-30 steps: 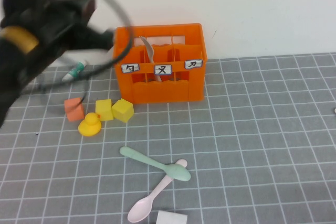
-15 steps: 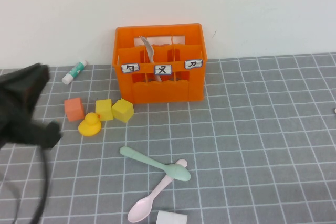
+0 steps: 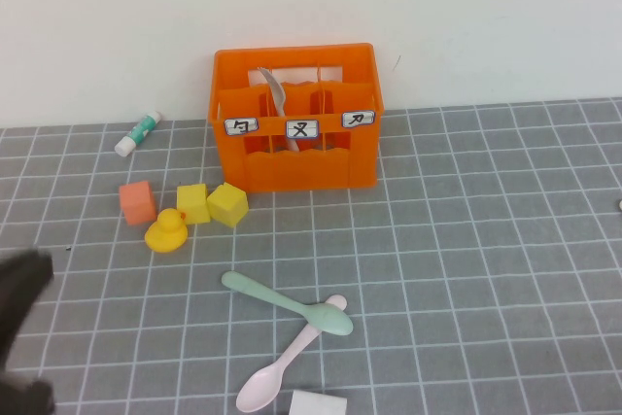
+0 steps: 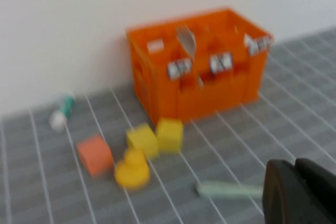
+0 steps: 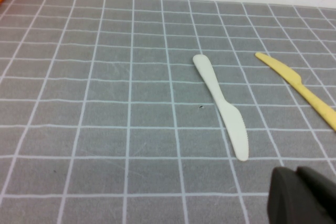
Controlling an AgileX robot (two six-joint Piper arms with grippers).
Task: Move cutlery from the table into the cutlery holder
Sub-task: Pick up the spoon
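Our left gripper (image 3: 21, 323) hovers high at the table's (image 3: 486, 269) near-left edge; we cannot tell how its claw stands. The mint-green spoon (image 3: 287, 302) lies to its right, long axis slanting from upper left to lower right, its bowl crossing the pale pink spoon (image 3: 282, 368). The grey-green fork (image 3: 276, 104) already stands in the cutlery holder (image 3: 296, 116) by the wall. Open grid separates spoons from crate. Our right gripper (image 5: 302, 195) hovers off-frame over a white knife (image 5: 223, 107) and yellow knife (image 5: 299, 92), claw shut.
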